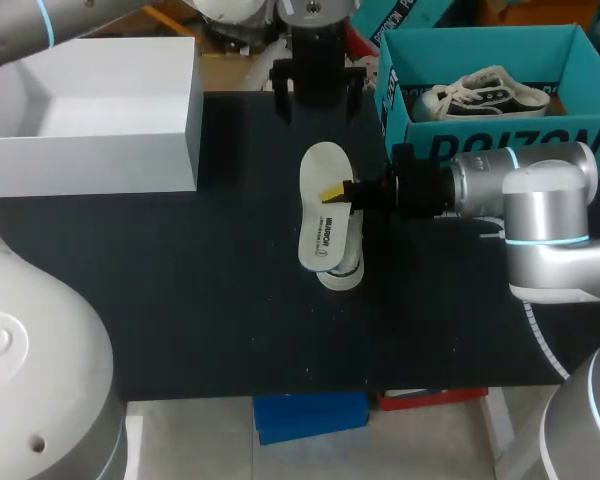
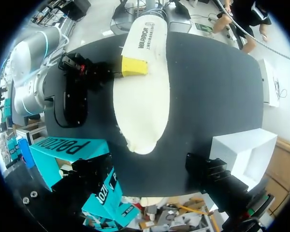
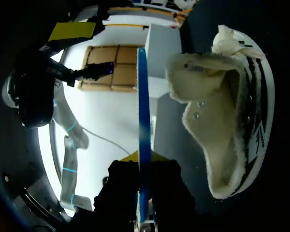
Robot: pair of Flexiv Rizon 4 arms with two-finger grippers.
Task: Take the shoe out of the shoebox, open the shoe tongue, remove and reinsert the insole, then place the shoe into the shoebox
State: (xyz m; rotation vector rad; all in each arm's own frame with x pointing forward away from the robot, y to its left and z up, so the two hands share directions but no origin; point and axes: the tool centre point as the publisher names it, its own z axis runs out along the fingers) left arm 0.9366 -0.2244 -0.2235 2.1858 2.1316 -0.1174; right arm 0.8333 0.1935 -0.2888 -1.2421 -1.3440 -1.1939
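One grip in play: flat cream foam insole [image 1: 318,215] clamped by its side edge in the right gripper [image 1: 338,195], fingers narrow, just above the white fleece-lined shoe [image 1: 345,268] on the black table [image 1: 180,300]. Long axes roughly parallel, shoe under and beside the fingers; probably needs lowering into the opening. Left gripper [image 1: 318,100] spread wide, empty, beyond the insole's far end.

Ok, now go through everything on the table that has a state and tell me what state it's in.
right gripper: shut on the insole.
insole: out of the shoe, held above it.
shoe on the table: out of its box, tongue pulled open.
left gripper: open, holding nothing.
teal shoebox: open, another shoe inside.
white box: open, no lid.
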